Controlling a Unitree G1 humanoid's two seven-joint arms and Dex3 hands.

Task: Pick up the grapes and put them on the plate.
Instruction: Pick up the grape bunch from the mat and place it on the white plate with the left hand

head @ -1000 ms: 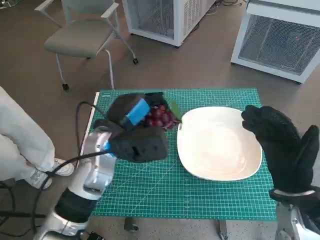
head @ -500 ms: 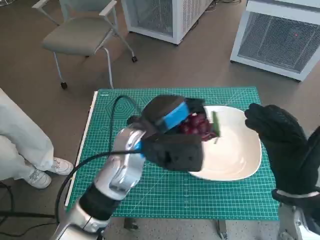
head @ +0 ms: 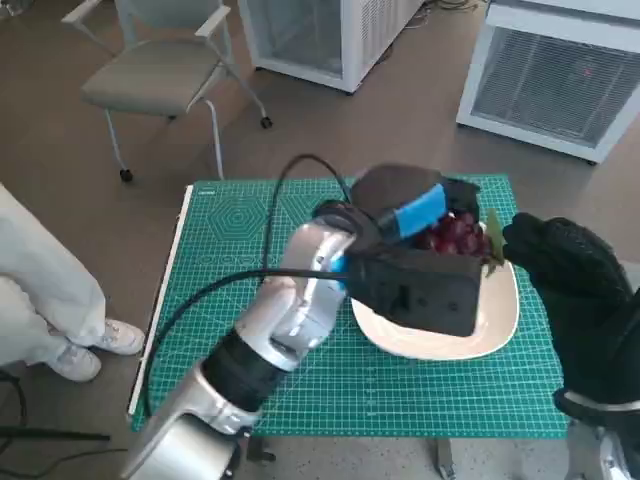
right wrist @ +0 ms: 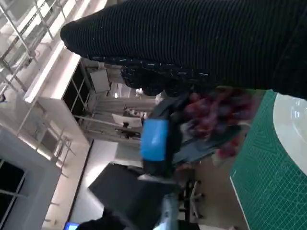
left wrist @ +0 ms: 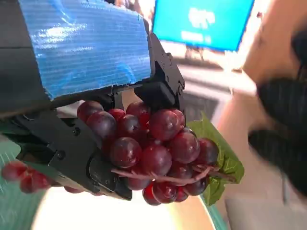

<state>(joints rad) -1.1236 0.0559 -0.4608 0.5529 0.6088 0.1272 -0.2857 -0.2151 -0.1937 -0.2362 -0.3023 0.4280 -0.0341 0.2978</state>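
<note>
A bunch of dark red grapes (head: 455, 235) with a green leaf hangs in my left hand (head: 410, 205), which grips it above the far side of the white plate (head: 490, 325). Up close in the left wrist view, the grapes (left wrist: 153, 153) sit between the black fingers (left wrist: 91, 167), clear of the plate below. My gloved right hand (head: 575, 285) hovers at the plate's right edge, holding nothing, fingers held together. From the right wrist view, the grapes (right wrist: 218, 112) and the blue-taped left hand (right wrist: 156, 139) appear beyond the glove (right wrist: 192, 43).
A green cutting mat (head: 230, 260) covers the small table. A grey chair (head: 150, 75) stands beyond the table's far left, white cabinets (head: 560, 75) behind. A person's light trousers and shoe (head: 60, 320) are at the left edge.
My left hand has carried the grapes rightward from the mat's left part to above the plate. The right hand has stayed beside the plate.
</note>
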